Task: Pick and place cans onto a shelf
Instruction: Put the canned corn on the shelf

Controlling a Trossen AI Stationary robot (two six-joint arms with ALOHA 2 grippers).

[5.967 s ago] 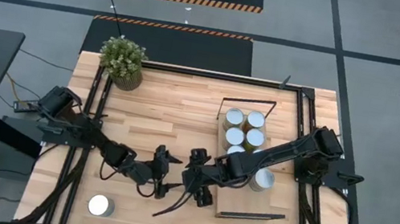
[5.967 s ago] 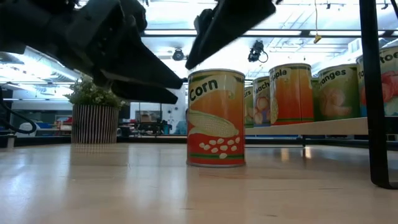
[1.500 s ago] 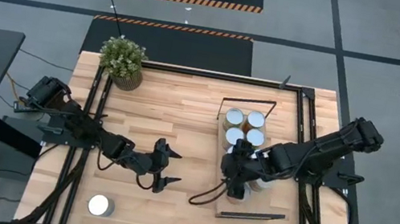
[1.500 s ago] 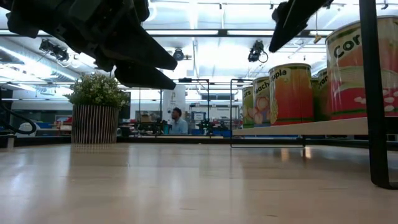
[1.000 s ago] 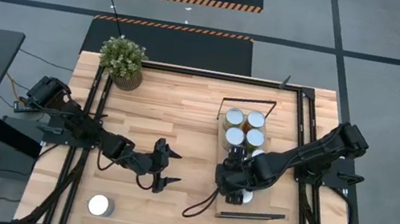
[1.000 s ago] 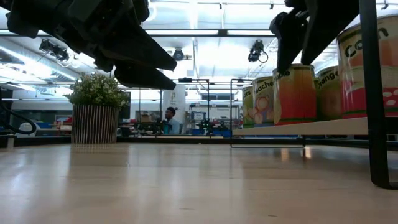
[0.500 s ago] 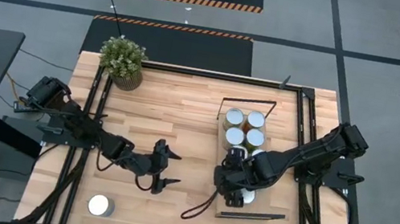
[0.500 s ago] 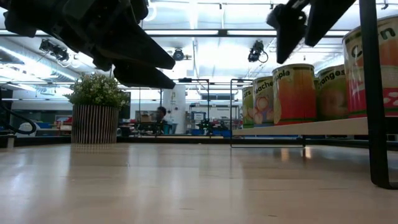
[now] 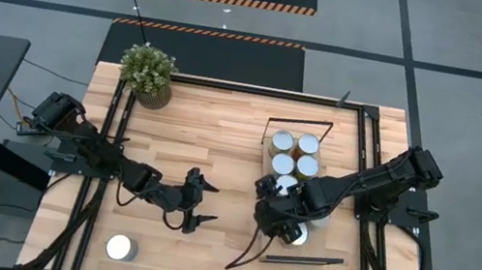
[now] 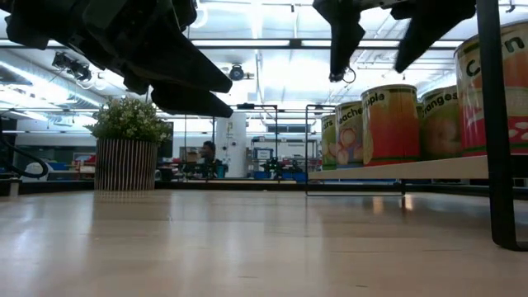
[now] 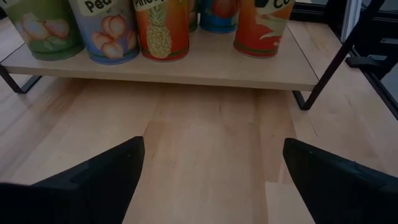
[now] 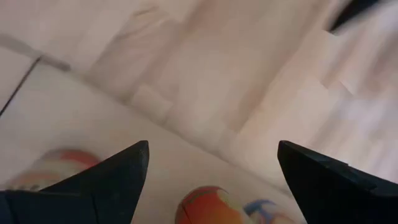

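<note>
Cans (image 9: 291, 156) are sitting on the shelf (image 9: 275, 245) at centre right — both grippers, left (image 9: 198, 202) and right (image 9: 269, 214), are hovering, jaws apart.

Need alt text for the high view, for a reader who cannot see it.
Overhead, the right end effector hovers open and empty at the shelf, where cans stand. The left end effector waits open mid-table; one can remains near the front edge.

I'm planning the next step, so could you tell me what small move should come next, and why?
Probably swing the left claw toward the lone can near the table's front-left corner: both claws are open and empty, and the right claw hangs by the shelf.
</note>
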